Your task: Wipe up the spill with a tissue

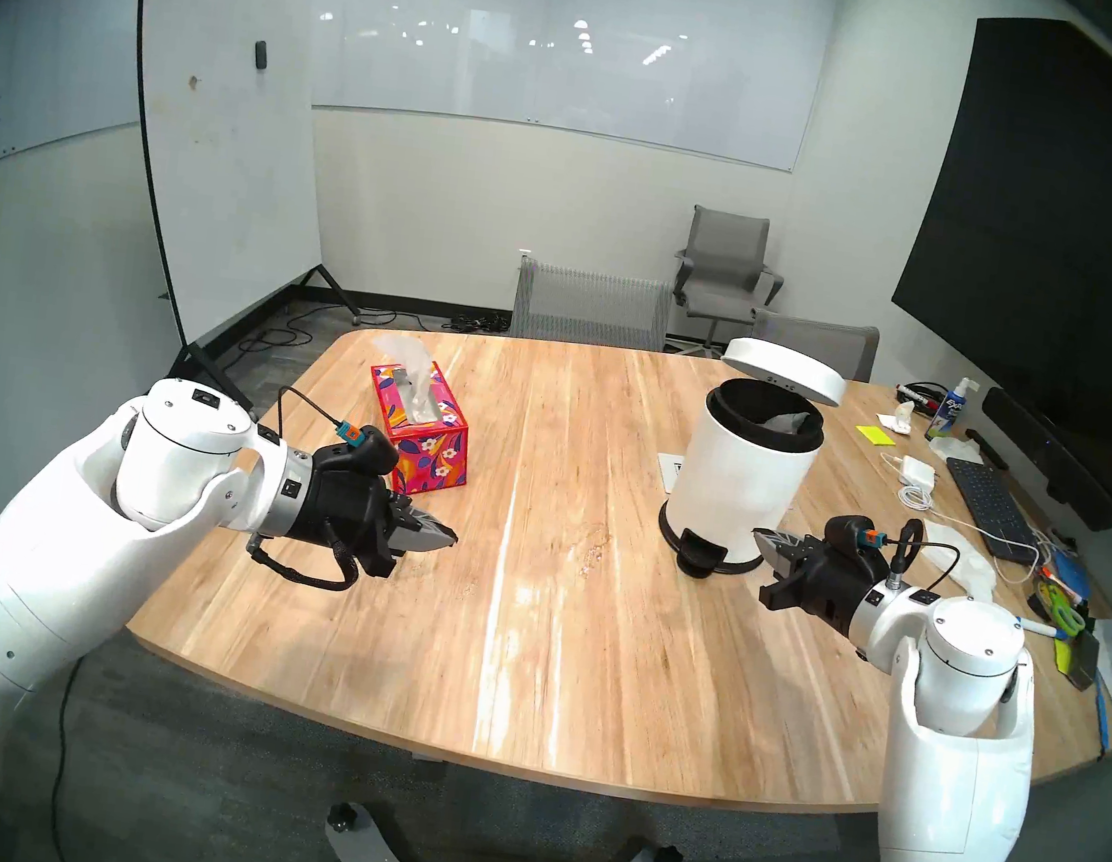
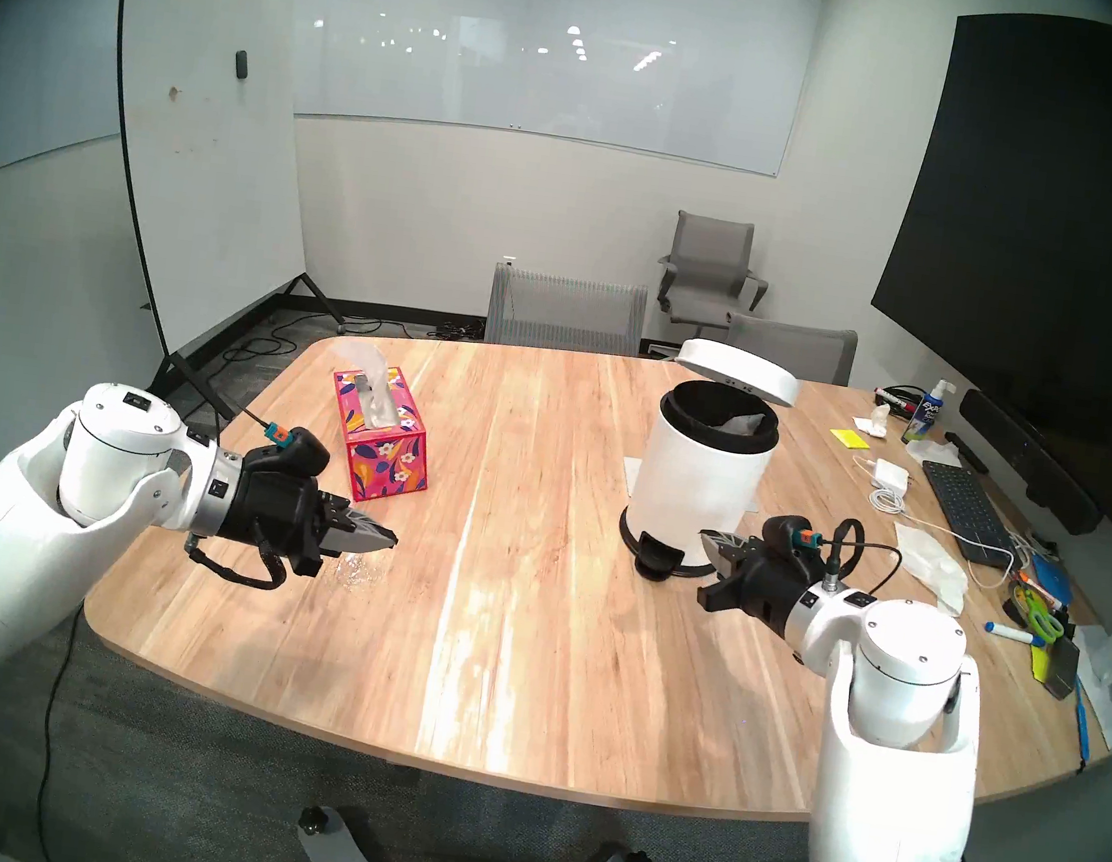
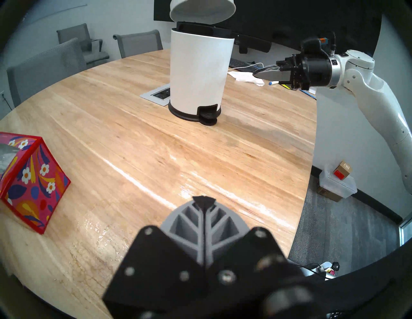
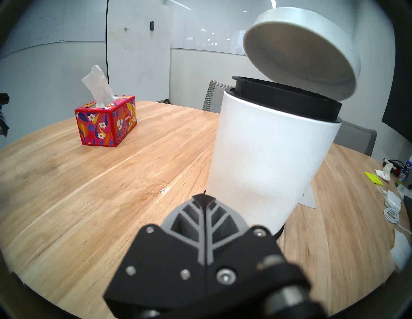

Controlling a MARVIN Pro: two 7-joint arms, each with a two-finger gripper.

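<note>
No dark brown spill shows on the wooden table [image 1: 511, 659] in any view. A white tissue [image 1: 402, 352] sticks up from the red floral box [image 1: 423, 435] at the back left; it also shows in the right wrist view [image 4: 98, 89]. A pale crumpled sheet [image 1: 788, 422] lies inside the open white pedal bin [image 1: 735, 484]. My left gripper [image 1: 453, 536] is shut and empty, well above the table just in front of the box. My right gripper [image 1: 760, 536] is shut and empty, beside the bin's base on its right.
A pale glossy rough patch [image 1: 595, 543] marks the wood between the grippers, and another [image 3: 98, 234] lies by the left gripper. A keyboard [image 1: 987, 504], cables, rumpled white papers [image 1: 964, 550], a spray bottle and pens crowd the right edge. Chairs stand behind the table.
</note>
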